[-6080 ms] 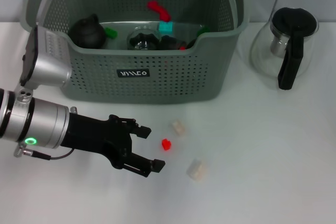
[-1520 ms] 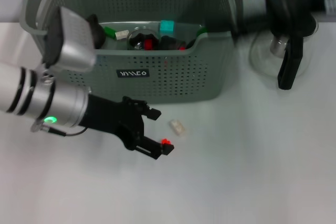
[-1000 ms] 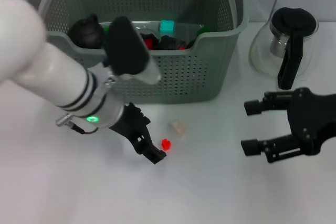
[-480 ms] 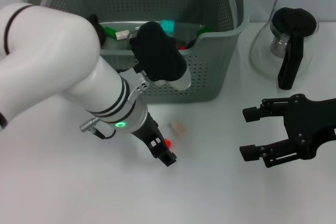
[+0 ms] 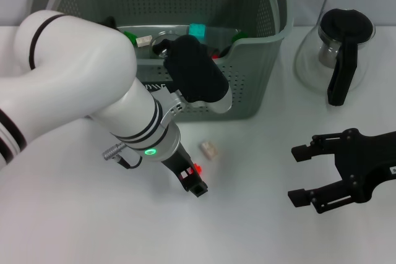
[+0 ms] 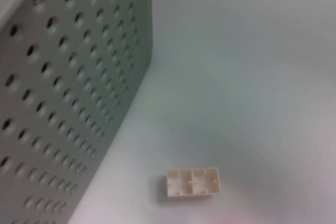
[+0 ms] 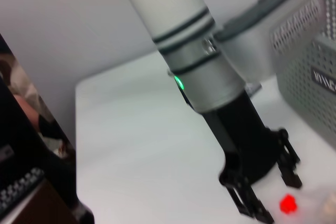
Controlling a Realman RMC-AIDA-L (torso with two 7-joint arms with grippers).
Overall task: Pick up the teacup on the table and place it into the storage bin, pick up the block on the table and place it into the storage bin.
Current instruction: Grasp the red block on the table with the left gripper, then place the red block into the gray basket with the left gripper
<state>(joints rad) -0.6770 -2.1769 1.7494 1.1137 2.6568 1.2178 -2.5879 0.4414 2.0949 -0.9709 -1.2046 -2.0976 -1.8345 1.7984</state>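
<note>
A small red block (image 5: 197,168) lies on the white table in front of the storage bin (image 5: 247,94). My left gripper (image 5: 193,176) points down at it, open, one black finger just in front of the block. In the right wrist view the left gripper (image 7: 270,192) shows its fingers spread, with the red block (image 7: 287,203) on the table between them. A cream block (image 5: 210,149) lies close by, towards the bin; the left wrist view shows this cream block (image 6: 192,183) beside the bin wall (image 6: 63,103). My right gripper (image 5: 298,174) hovers open over the table's right side. No teacup shows on the table.
A glass carafe (image 5: 340,54) with black lid and handle stands at the back right. The bin holds several small items, among them a teal block (image 5: 197,31). My bulky white left arm (image 5: 93,91) covers much of the table's left.
The left arm swung in over the red block and lowered its gripper onto it. The right gripper came into view and moved well nearer and lower. One cream block is gone from the table.
</note>
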